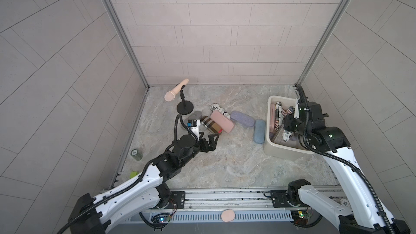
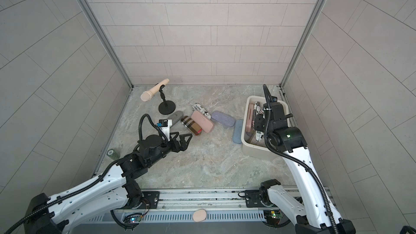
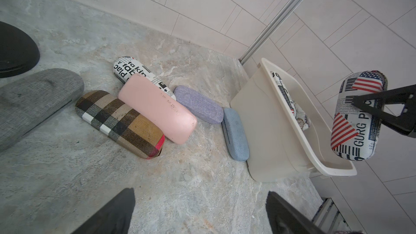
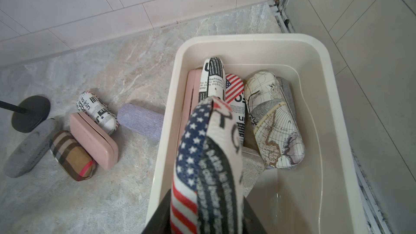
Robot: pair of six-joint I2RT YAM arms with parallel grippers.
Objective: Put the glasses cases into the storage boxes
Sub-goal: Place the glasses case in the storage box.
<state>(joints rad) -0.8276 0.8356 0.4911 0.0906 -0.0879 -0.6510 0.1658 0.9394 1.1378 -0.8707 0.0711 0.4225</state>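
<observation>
Right claw (image 4: 206, 217) clamped on a newsprint case with flag patches (image 4: 209, 154), held clear above the cream tub (image 4: 247, 38) at the right side of the marbled table (image 3: 202, 176). Left claw (image 3: 200, 211) empty, jaws wide apart, low over bare table near the plaid case (image 3: 119, 123). Right wrist view shows the tub's load: map-print case (image 4: 274, 118), pink case on edge (image 4: 191, 95), second newsprint case (image 4: 213, 79). Left wrist view shows the light blue case (image 3: 235, 133) just beside the tub's outer wall, which hides it from the right wrist view.
</observation>
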